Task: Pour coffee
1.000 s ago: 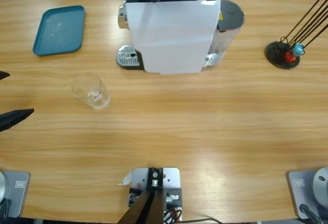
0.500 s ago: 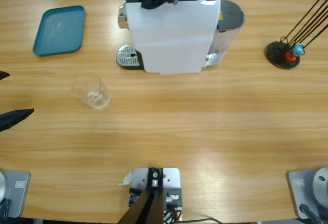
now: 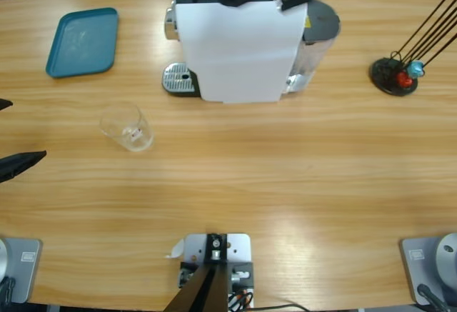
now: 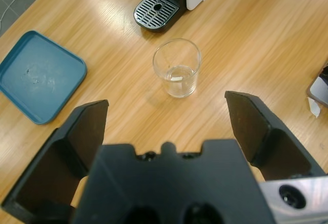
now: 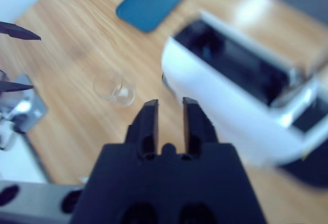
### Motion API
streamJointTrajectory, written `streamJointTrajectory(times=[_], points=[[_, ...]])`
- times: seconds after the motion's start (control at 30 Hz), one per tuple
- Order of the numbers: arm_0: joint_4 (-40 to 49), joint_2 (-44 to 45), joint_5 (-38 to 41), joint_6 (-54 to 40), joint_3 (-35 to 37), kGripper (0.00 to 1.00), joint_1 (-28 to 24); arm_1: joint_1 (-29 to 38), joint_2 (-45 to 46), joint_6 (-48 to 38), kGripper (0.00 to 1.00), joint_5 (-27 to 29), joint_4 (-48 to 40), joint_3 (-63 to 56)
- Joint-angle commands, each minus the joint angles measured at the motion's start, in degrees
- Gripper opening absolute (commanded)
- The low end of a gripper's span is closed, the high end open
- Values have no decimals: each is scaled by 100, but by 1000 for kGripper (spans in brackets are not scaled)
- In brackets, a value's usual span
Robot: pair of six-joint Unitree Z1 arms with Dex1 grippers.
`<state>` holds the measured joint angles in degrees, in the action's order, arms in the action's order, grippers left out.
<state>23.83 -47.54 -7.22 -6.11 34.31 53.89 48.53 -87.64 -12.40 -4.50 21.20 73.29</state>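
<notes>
Over the table's far edge, right gripper (image 5: pixel 169 102) is hovering above the coffee machine (image 3: pixel 243 48), jaws narrow, empty; left gripper (image 4: pixel 166 119) is facing the glass (image 4: pixel 177 67), jaws wide.

The high view looked straight down on the wooden table (image 3: pixel 285 183) from above. The left wrist view looked down from near the table's end, close to the empty glass (image 4: pixel 177 67). The right wrist view looked down from above the coffee machine (image 5: pixel 241 101). All three shared glass, machine and blue tray (image 3: pixel 82 42).
</notes>
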Motion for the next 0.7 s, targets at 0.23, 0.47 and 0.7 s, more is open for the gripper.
streamJointTrajectory(times=[0.23, 0.47, 0.7], points=[[82, 83, -43, -165, 138, 1000, -63, -14, 1599, -1813, 0, 3059, -1111, -1866], [284, 29, -16, -219, 366, 1000, -63, -72, -4, -2671, 0, 3096, -2080, -572], [282, 13, -25, -242, 322, 1000, -63, -73, -602, -2611, 0, 3087, -2050, -8]])
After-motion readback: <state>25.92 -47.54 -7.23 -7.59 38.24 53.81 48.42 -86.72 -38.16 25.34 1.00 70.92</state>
